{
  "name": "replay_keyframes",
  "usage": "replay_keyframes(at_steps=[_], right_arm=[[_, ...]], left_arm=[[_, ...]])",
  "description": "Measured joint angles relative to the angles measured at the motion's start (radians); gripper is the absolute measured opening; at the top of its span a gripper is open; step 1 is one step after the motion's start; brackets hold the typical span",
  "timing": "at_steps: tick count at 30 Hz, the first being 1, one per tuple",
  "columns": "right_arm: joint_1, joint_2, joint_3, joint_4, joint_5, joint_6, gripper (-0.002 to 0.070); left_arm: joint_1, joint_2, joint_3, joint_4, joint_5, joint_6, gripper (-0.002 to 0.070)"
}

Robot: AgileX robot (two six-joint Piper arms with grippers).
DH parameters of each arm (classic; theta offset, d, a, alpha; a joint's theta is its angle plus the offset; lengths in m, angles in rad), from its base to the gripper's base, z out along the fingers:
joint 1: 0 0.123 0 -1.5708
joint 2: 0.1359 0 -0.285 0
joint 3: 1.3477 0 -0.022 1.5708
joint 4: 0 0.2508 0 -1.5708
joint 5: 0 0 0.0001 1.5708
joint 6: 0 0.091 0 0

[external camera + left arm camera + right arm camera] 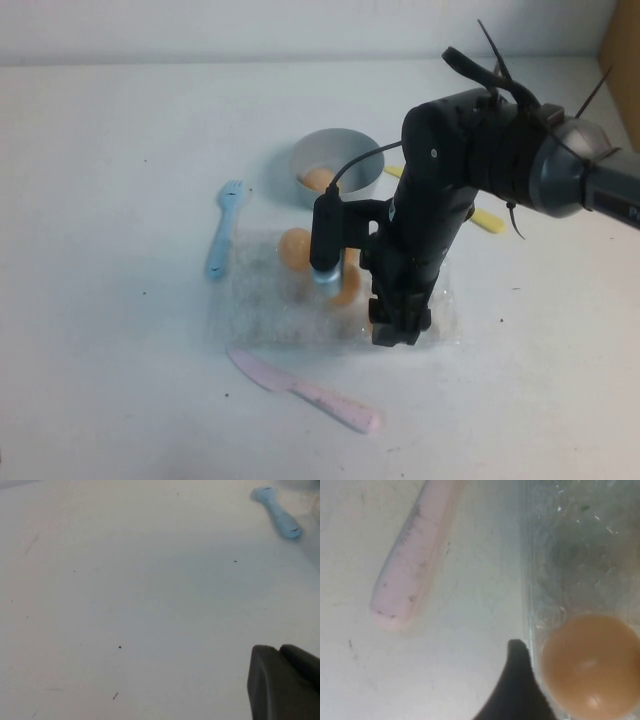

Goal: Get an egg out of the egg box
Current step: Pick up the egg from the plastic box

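The egg (590, 666) was smooth, orange-tan and glossy, sitting in a cup at the near edge of the egg box (262, 300), right against a dark fingertip (519, 680) of the right gripper (400, 328). That gripper hung low over the box's near right part; its fingers were apart, not closed on the egg. The box was a flat tray of clear, crinkly plastic with moulded cups. In the high view three more eggs showed in it: one (294, 246) at its far left, two (346, 285) partly hidden behind the arm. A fifth egg (318, 179) lay in the round grey-blue bowl (350, 150) just beyond the box.

A pale blue plastic fork (224, 230) lay left of the box, a pink plastic knife (305, 390) in front of it, and a yellow utensil (487, 221) peeked out behind the arm.

The left gripper (285, 682) appeared only in its wrist view, above bare white table (125, 595); it was closed on nothing.
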Motion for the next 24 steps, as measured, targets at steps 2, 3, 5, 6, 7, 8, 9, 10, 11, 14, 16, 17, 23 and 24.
replay_keyframes(at_steps=[2, 3, 5, 6, 7, 8, 9, 10, 11, 14, 16, 17, 23, 24], right_arm=[[0.0, 0.01, 0.0, 0.0, -0.008, 0.0, 0.0468], [0.0, 0.014, 0.0, 0.0, -0.013, 0.0, 0.0468], [0.0, 0.014, 0.002, 0.0, -0.021, 0.0, 0.0468], [0.0, 0.014, 0.002, 0.0, -0.021, 0.0, 0.0468], [0.0, 0.014, 0.002, 0.0, -0.026, 0.0, 0.0468], [0.0, 0.014, 0.002, -0.003, -0.028, 0.0, 0.0468], [0.0, 0.014, 0.002, -0.005, -0.028, 0.0, 0.0465], [0.0, 0.014, 0.002, -0.007, -0.03, 0.0, 0.046], [0.0, 0.014, 0.002, -0.007, -0.03, 0.0, 0.0453], [0.0, 0.014, 0.002, -0.009, -0.032, 0.0, 0.0417], [0.0, 0.014, 0.002, -0.01, -0.032, 0.01, 0.0382], [0.0, 0.014, 0.002, -0.01, -0.032, 0.014, 0.037], [0.0, 0.014, 0.002, -0.011, -0.034, 0.02, 0.0354], [0.0, 0.01, 0.002, -0.011, -0.034, 0.02, 0.0354]], left_arm=[[0.0, 0.0, 0.0, 0.0, 0.0, 0.0, -0.0003], [0.0, 0.0, 0.0, 0.0, 0.0, 0.0, -0.0003], [0.0, 0.0, 0.0, 0.0, 0.0, 0.0, -0.0003], [0.0, 0.0, 0.0, 0.0, 0.0, 0.0, -0.0003], [0.0, 0.0, 0.0, 0.0, 0.0, 0.0, -0.0003], [0.0, 0.0, 0.0, 0.0, 0.0, 0.0, -0.0003], [0.0, 0.0, 0.0, 0.0, 0.0, 0.0, -0.0003], [0.0, 0.0, 0.0, 0.0, 0.0, 0.0, -0.0003], [0.0, 0.0, 0.0, 0.0, 0.0, 0.0, -0.0003], [0.0, 0.0, 0.0, 0.0, 0.0, 0.0, -0.0003], [0.0, 0.0, 0.0, 0.0, 0.0, 0.0, -0.0003], [0.0, 0.0, 0.0, 0.0, 0.0, 0.0, -0.0003], [0.0, 0.0, 0.0, 0.0, 0.0, 0.0, -0.0003], [0.0, 0.0, 0.0, 0.0, 0.0, 0.0, -0.0003]])
